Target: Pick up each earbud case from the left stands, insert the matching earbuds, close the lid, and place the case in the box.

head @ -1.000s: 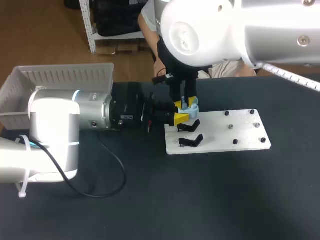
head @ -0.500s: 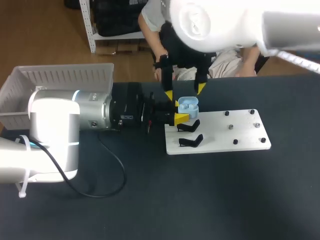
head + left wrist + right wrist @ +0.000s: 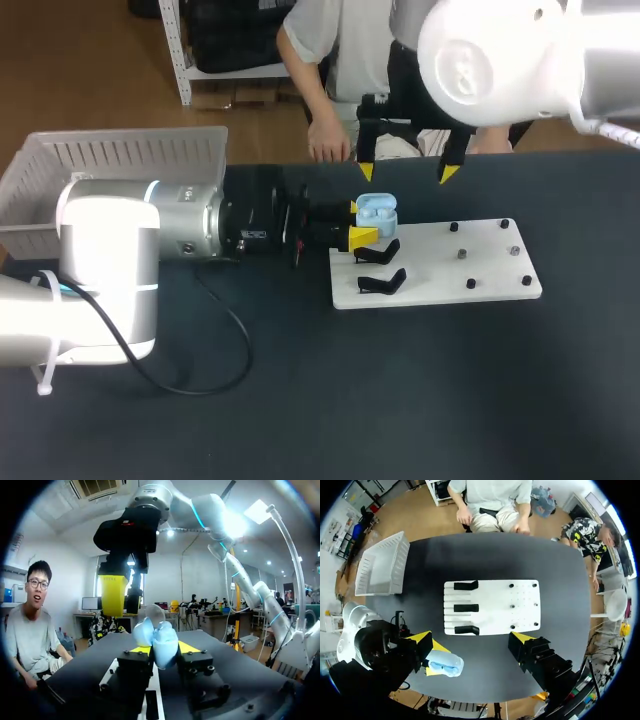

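My left gripper is shut on a light blue earbud case, holding it just over the near-left corner of the white stand board. In the left wrist view the case sits between the yellow fingertips, and its lid looks open. My right gripper hangs open and empty above and beyond the case. The right wrist view looks down on the case in the left gripper and on three black stands.
A white basket stands at the table's far left. Small black pegs dot the board's right half. A person's hand lies at the table's far edge. The dark tabletop in front of the board is bare.
My right gripper has opened, let go at the case and drawn up and back toward the far right. The left arm and the case have not moved.
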`<state>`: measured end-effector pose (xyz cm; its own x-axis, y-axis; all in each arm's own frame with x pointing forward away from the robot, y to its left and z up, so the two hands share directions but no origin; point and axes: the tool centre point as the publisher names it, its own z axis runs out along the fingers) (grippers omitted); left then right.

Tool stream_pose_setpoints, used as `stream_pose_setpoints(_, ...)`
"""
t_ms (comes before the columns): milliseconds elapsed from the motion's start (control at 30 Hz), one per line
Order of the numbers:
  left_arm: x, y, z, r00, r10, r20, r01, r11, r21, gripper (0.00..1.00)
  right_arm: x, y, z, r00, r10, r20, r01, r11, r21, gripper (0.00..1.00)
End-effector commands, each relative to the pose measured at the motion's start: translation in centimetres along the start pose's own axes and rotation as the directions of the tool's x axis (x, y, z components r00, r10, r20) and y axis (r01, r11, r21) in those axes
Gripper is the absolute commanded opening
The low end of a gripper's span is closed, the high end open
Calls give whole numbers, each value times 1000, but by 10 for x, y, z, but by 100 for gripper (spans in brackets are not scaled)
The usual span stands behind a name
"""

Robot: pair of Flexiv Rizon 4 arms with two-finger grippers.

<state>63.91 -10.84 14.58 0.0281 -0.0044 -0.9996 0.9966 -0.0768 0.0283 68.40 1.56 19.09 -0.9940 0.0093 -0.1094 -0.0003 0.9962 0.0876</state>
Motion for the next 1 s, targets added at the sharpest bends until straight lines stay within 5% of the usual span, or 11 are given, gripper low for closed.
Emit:
stream_pose_setpoints(33, 1, -1, 0, 1000, 4, 4, -4, 1000, -6, 0, -7, -5, 11, 1000, 17, -23, -17, 1000, 5, 100)
stream_pose_setpoints(600, 1, -1, 0, 1000, 4, 4, -4, 1000, -6, 0, 28, -13, 20, 990, 26, -139, -26, 1000, 2, 100)
stream_pose_setpoints(1000, 1, -1, 0, 1000, 4, 4, -4, 1000, -6, 0, 35, -12, 18, 986, 22, -163, -25, 1000, -18, 100)
